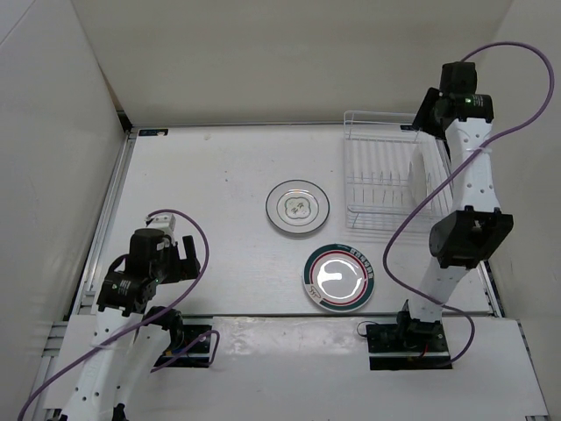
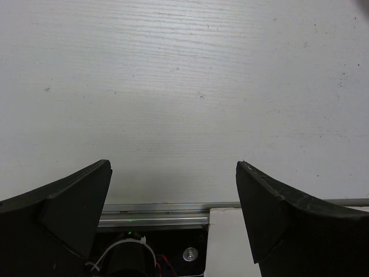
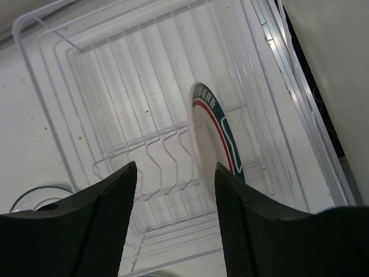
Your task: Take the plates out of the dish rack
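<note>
The dish rack [image 1: 377, 114] sits at the far right of the table [image 1: 210, 175], and the right arm reaches up and over its far right end. In the right wrist view, one upright plate [image 3: 209, 124] stands on edge among the prongs towards the right side of the rack. It is white, with a dark-green lettered band and a thin red line along its rim. The right fingers [image 3: 109, 225] are spread apart above the rack and grip nothing. The plate's lower part runs behind the right-hand finger, and I cannot tell whether that finger touches it. Two other plates lie flat on the table, outside the rack. The grey-rimmed plate [image 1: 298, 207], with a small motif at its centre, is just left of the rack. The green-banded plate [image 1: 339, 277] is nearer the arm bases, close to the rack's near left corner. The two plates are near each other but apart. The left arm is folded low at the near left of the table, well away from the plates. The left fingers [image 2: 63, 208] are wide apart over bare table and hold nothing.
</note>
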Motion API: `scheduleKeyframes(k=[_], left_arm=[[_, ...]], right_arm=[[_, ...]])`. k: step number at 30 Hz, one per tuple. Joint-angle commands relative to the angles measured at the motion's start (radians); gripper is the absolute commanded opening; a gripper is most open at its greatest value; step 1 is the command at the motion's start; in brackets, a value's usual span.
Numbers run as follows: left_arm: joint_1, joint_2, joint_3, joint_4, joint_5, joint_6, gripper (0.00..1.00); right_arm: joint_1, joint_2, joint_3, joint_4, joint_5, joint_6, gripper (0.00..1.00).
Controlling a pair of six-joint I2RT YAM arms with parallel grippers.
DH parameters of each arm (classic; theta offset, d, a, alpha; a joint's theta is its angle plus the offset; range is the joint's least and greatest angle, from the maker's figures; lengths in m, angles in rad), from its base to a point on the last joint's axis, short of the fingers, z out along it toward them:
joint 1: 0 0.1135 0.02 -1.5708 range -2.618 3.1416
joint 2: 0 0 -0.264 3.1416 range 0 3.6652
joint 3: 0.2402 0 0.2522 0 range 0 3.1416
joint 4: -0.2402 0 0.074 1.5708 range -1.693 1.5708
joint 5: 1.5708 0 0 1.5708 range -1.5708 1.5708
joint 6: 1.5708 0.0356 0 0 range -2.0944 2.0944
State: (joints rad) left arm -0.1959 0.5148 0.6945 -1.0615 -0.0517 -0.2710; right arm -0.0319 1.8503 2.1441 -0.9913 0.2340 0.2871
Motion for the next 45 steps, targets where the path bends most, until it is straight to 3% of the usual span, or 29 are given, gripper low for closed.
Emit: scheduleKeyframes(k=[1,5,13,21,29,33,45], left_arm=[[0.000,0.010,-0.007,0.018,0.009,0.001,1.00],[0.001,0.021,-0.007,0.020,0.015,0.004,1.00],[0.000,0.019,-0.009,0.020,0.009,0.003,1.00],[0.000,0.019,-0.007,0.018,0.001,0.004,1.00],[0.001,0.021,-0.007,0.017,0.004,0.004,1.00],[0.000,0.022,-0.006,0.017,0.003,0.004,1.00],[0.000,0.024,-0.007,0.018,0.007,0.004,1.00]], right_arm=[[-0.022,0.041,-0.039,-0.023,-0.010,0.015,0.60],[-0.036,0.044,-0.127,0.025,-0.030,0.021,0.60],[-0.060,0.118,-0.101,0.036,-0.093,0.009,0.60],[-0.085,0.171,-0.099,0.054,-0.139,0.009,0.36],[-0.103,0.173,-0.099,0.057,-0.142,0.015,0.34],[-0.108,0.170,-0.078,0.051,-0.145,0.015,0.22],[-0.118,0.116,-0.072,0.036,-0.156,0.009,0.18]])
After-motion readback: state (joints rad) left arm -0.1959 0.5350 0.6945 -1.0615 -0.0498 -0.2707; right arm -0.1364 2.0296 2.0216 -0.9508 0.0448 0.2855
